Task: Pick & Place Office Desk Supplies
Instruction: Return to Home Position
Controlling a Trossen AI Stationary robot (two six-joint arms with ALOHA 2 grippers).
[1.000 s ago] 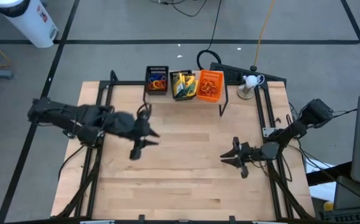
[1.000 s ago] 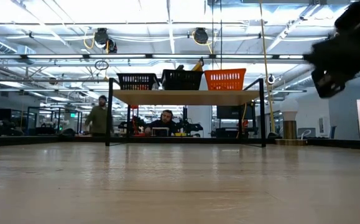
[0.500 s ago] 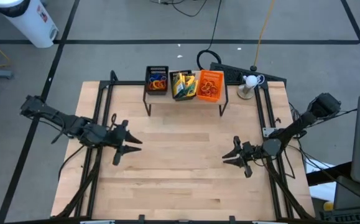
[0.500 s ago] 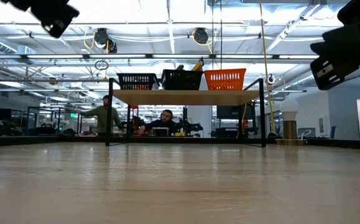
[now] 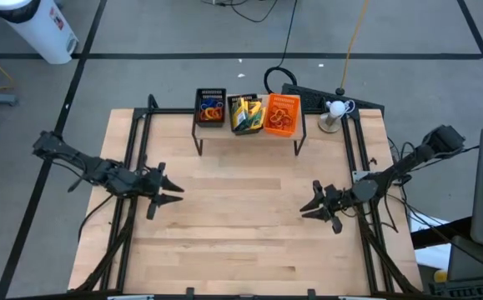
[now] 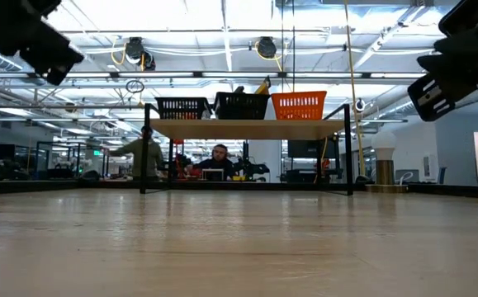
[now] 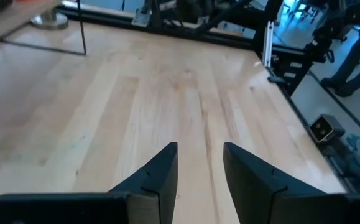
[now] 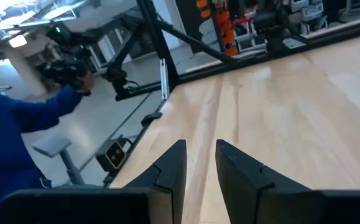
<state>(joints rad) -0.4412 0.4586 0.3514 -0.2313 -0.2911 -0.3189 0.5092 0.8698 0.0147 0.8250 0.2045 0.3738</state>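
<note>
Grey floor point(image 5: 183, 79) crossed by black tape lines point(image 5: 183, 56), white cylindrical container point(image 5: 34, 30) at high view's upper left; low view: open hall, bright ceiling strip lights point(image 6: 223, 25), seated person point(image 6: 220, 157) mid-frame, standing person point(image 6: 148, 153) further left.

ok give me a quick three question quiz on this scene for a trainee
1. True or false: the orange tray stands on the shelf.
2. Of the three trays, seen from above, which holds the crayon boxes? A left, B middle, C right.
3. Fill in: the left end effector and the right end effector are both ____ and hold nothing.
Key: 1 true; 2 B; 3 open.
</note>
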